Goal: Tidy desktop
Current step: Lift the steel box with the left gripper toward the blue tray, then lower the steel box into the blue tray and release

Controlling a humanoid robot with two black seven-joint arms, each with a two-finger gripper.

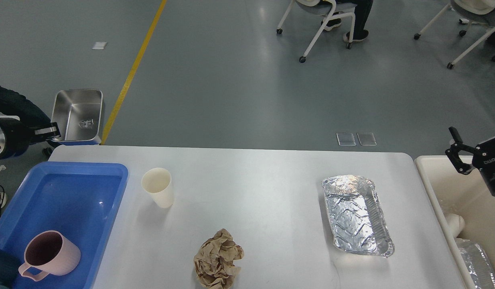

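The white desktop [263,176] fills the lower middle of the head view. On it stand a cream paper cup [158,187], a crumpled brown paper ball [217,259] and a foil tray [356,214]. My left gripper [51,131] is at the far left, shut on the rim of a steel rectangular container [77,116], held up beyond the table's far left corner, above the far end of the blue tray [67,200]. My right gripper [456,154] is open and empty above the cream bin [436,176] at the right.
A pink mug [51,255] lies in the blue tray's near end. The cream bin holds a foil piece [476,261] and a white object [454,222]. Office chairs [323,24] and seated people are on the grey floor behind.
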